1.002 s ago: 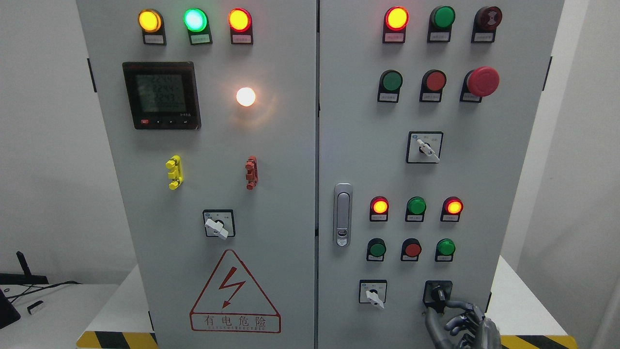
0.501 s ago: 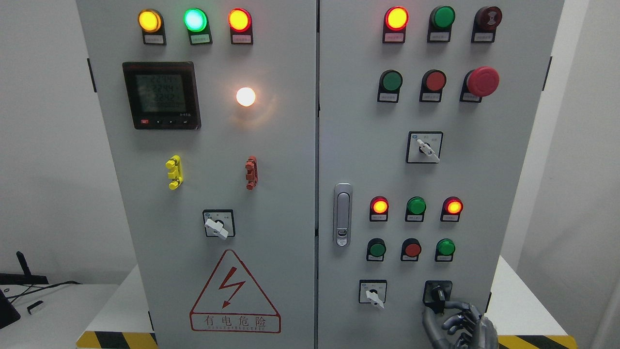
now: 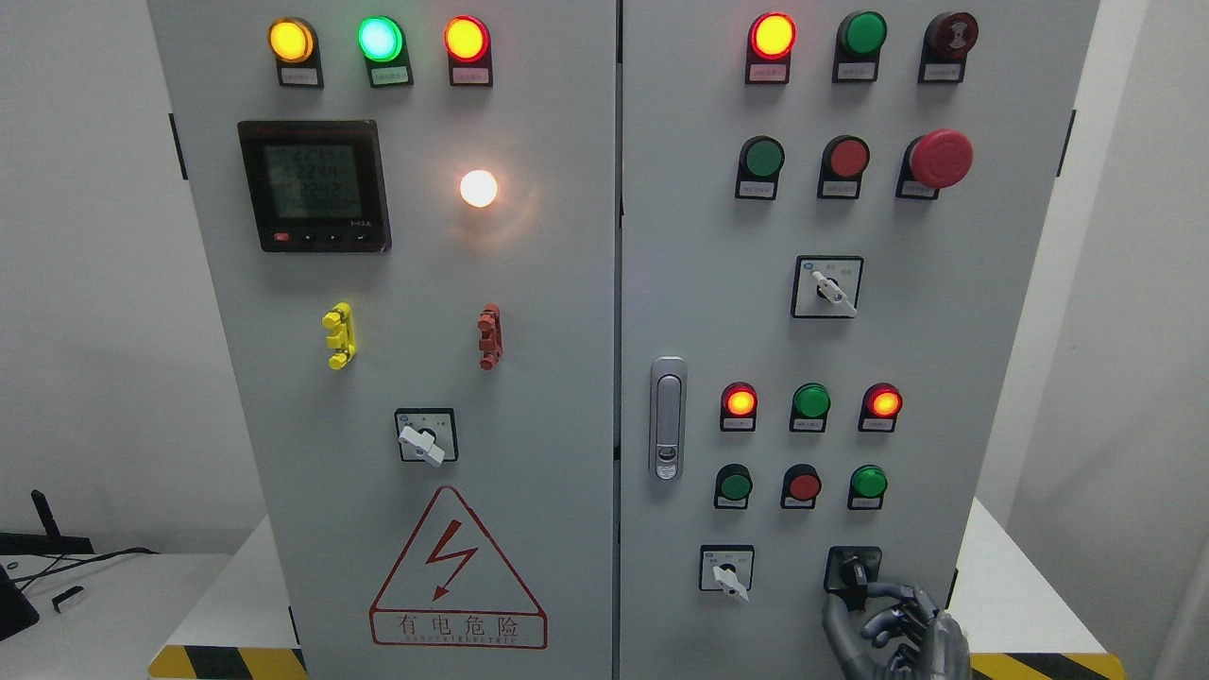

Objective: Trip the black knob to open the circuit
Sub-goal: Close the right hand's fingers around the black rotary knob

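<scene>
Fingers [image 3: 888,597] of the right hand [image 3: 897,631] curl up against the black knob [image 3: 855,572], the upper ones hooked around its lower end while the rest fold in below; whether they pinch it firmly or only rest on it cannot be told. That knob sits on a black square plate at the bottom right of the cabinet's right door [image 3: 699,283], just right of a white selector switch [image 3: 728,572] on its own white plate, and below a row of three small buttons — green, red, green. Its handle is a short bar whose long axis runs close to vertical, leaning slightly, with the top end tipped toward the upper left and the bottom end toward the lower right, where the hand meets it. Only the hand and wrist show, rising from the lower edge at the right, near a yellow-and-black hazard strip [image 3: 1039,665] along the cabinet's base.
</scene>
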{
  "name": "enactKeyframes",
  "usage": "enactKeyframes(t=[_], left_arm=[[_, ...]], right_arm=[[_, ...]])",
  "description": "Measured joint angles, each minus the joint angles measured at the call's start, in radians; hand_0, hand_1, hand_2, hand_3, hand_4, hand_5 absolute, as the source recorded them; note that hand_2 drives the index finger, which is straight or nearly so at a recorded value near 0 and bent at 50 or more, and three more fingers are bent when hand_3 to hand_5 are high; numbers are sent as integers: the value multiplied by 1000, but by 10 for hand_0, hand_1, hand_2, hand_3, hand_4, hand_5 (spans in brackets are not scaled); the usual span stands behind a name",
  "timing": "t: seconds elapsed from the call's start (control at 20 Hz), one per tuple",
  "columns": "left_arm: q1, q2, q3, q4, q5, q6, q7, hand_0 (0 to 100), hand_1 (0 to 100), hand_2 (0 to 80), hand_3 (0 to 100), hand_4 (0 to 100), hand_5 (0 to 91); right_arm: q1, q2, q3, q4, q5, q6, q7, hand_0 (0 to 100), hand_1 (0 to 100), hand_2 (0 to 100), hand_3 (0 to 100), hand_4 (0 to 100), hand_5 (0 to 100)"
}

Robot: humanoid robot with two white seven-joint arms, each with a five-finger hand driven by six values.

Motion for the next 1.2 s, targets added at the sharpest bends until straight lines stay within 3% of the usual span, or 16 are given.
enactKeyframes(t=[1.2], left_arm=[[0,0,0,0,0,0,0,120,389,0,0,0,0]], right_arm=[[-3,3,2,-1,1,13,-4,318,734,513,829,840,975]])
